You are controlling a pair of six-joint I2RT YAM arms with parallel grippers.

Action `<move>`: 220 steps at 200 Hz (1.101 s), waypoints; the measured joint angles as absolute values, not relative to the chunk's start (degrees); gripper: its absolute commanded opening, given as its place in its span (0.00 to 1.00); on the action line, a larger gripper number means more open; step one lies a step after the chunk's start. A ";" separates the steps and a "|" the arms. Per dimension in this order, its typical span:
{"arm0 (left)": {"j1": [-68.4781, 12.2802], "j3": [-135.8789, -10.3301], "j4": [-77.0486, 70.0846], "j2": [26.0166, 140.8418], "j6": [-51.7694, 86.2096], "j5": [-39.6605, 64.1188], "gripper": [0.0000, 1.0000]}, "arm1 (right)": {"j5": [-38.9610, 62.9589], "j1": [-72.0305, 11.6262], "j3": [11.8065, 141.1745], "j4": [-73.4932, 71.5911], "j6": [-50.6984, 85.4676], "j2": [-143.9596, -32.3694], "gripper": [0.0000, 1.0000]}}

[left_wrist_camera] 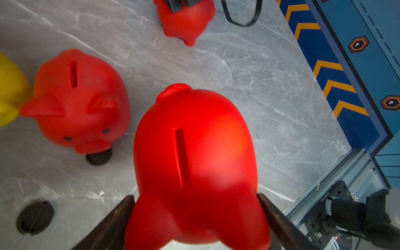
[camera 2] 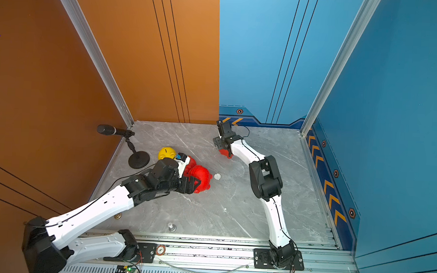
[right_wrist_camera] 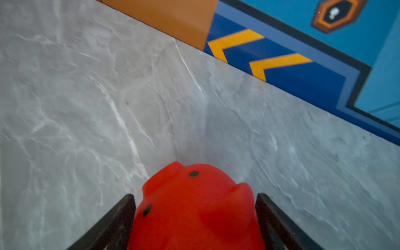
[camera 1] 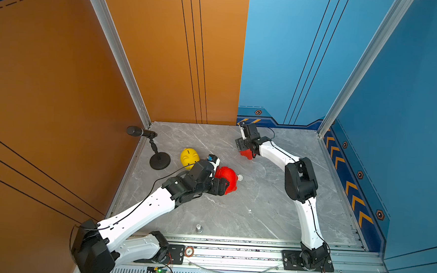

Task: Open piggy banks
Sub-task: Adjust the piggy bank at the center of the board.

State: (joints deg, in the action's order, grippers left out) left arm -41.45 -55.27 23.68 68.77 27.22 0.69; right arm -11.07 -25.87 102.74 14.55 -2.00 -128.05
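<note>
A red piggy bank (left_wrist_camera: 194,151) near the yellow piggy bank (camera 1: 188,157) is clenched in the left claw (left_wrist_camera: 194,195) — a farther red pig (right_wrist_camera: 194,212) is straddled by the right claw (right_wrist_camera: 194,195), grip unclear

A: What's the tally?
B: Three red piggy banks (left_wrist_camera: 80,101) (left_wrist_camera: 194,162) (left_wrist_camera: 186,21), one yellow piggy bank (camera 1: 189,157).
A: And the small bits?
B: Two black plug discs (left_wrist_camera: 98,157) (left_wrist_camera: 35,217), plus one white disc (camera 2: 217,176) (camera 1: 240,178) right of centre in both top views.
A: The rest?
B: One microphone (camera 1: 145,132) at mid-left, two arms (camera 1: 141,215) (camera 1: 308,219), two small metal knobs (camera 1: 198,228) near the lower edge.
</note>
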 measured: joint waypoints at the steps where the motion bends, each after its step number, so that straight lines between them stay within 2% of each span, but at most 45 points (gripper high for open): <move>1: -41.43 -55.48 23.66 69.01 27.18 0.67 0.40 | -11.07 -25.80 102.30 14.39 -2.00 -127.81 0.87; 77: -38.76 -77.65 25.10 94.11 24.40 -2.98 0.40 | -12.08 -21.28 68.88 7.55 5.96 -104.14 0.87; 136: -38.15 -96.71 35.90 111.79 24.40 -7.44 0.42 | -8.34 -21.12 52.62 4.86 10.48 -88.88 0.87; 176: -38.37 -103.24 41.98 118.89 24.38 -10.13 0.43 | -4.69 -23.81 45.19 4.82 11.73 -81.17 0.86; 188: -38.44 -104.64 43.59 120.11 24.36 -10.66 0.46 | -3.66 -25.23 43.09 4.45 11.90 -78.85 0.86; 220: -38.74 -108.03 45.80 121.99 24.18 -11.27 0.61 | 0.14 -29.50 38.17 1.91 11.81 -73.78 0.86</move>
State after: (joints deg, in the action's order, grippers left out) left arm -38.74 -108.03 45.80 121.99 24.18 -11.27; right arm 0.14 -29.50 38.17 1.91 11.81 -73.78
